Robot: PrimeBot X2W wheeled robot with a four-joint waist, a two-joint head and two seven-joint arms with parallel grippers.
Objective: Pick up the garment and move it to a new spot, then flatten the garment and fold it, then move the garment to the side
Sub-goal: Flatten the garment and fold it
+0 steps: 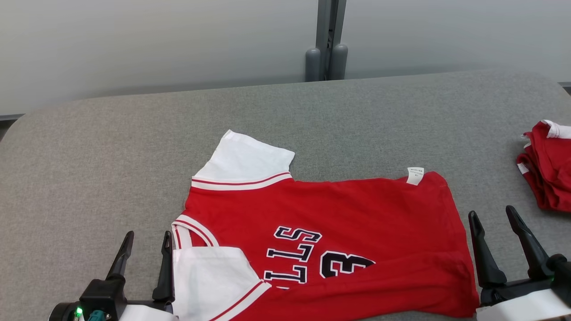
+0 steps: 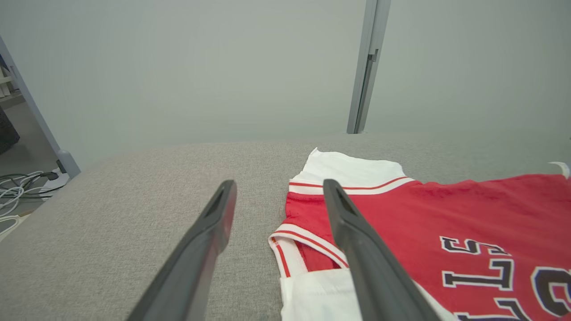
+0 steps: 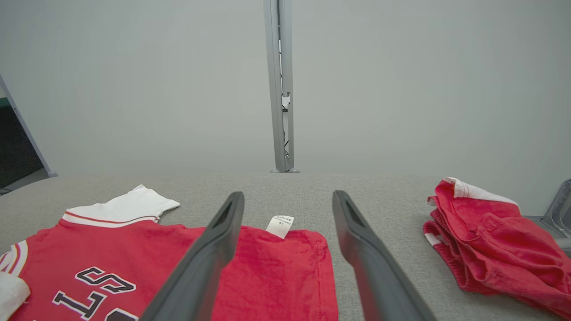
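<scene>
Garment (image 1: 357,223) was noted flat and apparently part-folded, left gripper (image 1: 148,235) and right gripper (image 1: 491,212) spread wide, empty; side move outstanding.

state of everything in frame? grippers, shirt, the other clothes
Jersey: flat on the table, near edge folded over the print, unheld.
Care label: sticking out past its far edge.
Left gripper: open, empty, at its left end.
Right gripper: open, empty, at its right end.
Red clothes pile: bunched, far right.

There's the left claw (image 1: 148,235): two long, dark, tapered fingers on a black block, a green light (image 1: 78,310) glowing at its base. The right claw (image 1: 491,211) has matching dark fingers, with a white forearm casing (image 1: 522,310) behind.
</scene>
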